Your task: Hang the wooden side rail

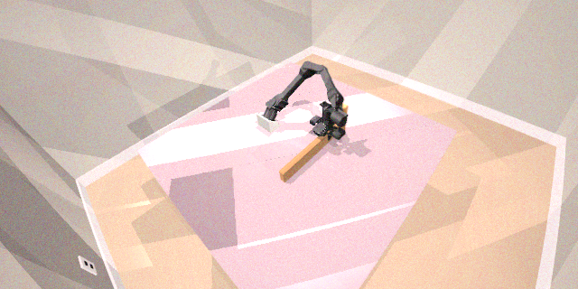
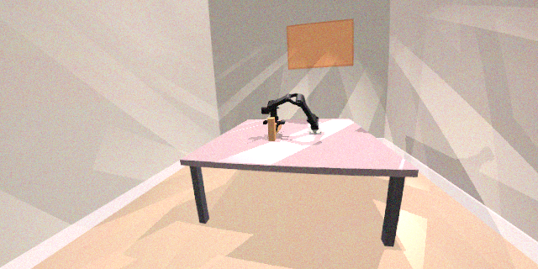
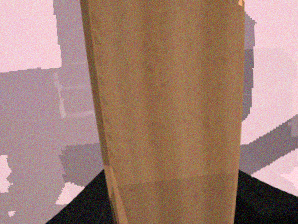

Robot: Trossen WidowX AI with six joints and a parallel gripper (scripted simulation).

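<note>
black gripper partly open, clamped on the wooden rail, upright post on the pink table, hooks and pins too small to tell

- The rail runs between the jaws, over the worktop.
- The post stands on the worktop, before the jaws in the exterior view.
- The arm's base plate sits left of the jaws from the top, right in the exterior view.
</note>
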